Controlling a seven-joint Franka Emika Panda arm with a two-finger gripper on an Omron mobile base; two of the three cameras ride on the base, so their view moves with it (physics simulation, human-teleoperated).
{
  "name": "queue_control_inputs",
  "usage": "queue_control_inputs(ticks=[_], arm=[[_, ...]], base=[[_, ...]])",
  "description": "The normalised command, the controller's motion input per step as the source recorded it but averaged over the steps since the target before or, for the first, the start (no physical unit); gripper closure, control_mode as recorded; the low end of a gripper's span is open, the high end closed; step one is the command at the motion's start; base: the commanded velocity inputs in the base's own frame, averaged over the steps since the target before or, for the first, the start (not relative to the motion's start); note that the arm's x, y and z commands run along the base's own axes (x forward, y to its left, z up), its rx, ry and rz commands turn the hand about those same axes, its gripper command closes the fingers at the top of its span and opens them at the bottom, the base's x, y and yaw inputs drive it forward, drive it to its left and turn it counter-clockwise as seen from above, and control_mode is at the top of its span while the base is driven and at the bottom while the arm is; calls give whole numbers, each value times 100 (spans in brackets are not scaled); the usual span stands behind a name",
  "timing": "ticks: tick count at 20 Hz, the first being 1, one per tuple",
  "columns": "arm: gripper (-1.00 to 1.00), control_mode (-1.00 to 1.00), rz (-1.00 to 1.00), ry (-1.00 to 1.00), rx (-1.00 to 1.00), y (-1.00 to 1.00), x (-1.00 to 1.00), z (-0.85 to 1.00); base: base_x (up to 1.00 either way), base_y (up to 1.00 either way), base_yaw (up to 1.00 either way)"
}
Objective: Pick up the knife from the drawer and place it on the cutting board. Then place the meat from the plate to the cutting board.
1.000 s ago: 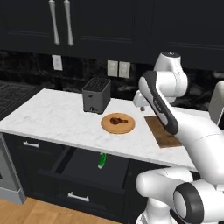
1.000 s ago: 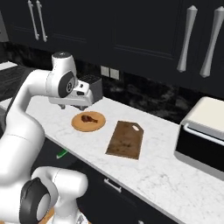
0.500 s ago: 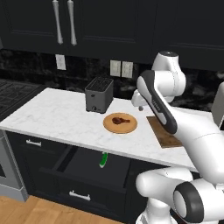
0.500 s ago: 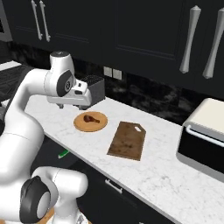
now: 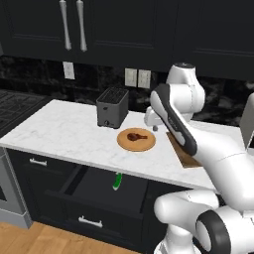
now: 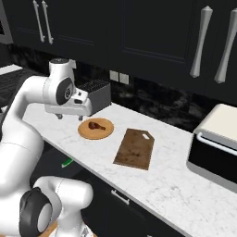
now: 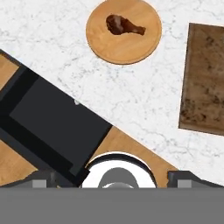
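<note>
— Looking over the counter (image 5: pixel 64 131): what crowds the plate (image 5: pixel 136 139)?
— A toaster (image 5: pixel 111 107) just behind it, the cutting board (image 6: pixel 134 148) beside it, a microwave (image 6: pixel 215 143) farther along. The meat (image 7: pixel 124 25) lies on the plate.
— And the knife (image 5: pixel 117 181)?
— Lying in the open drawer (image 5: pixel 94 188), below the counter's front edge.
— The gripper (image 6: pixel 59 115)?
— It hangs above the counter, fingers spread wide, holding nothing.
</note>
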Motion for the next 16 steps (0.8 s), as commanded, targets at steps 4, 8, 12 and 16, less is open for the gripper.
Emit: queue_control_inputs(ticks=[4,8,12,16], arm=[[-100,-100,-16,7,0,100,-45,-93],[-100,-100,-17,21,-2,94,4,-100],[-100,-100,-14,8,0,75,8,-79],[-100,-100,-17,7,0,72,3,-94]], base=[[0,0,0],[0,0,0],[0,0,0],[0,0,0]])
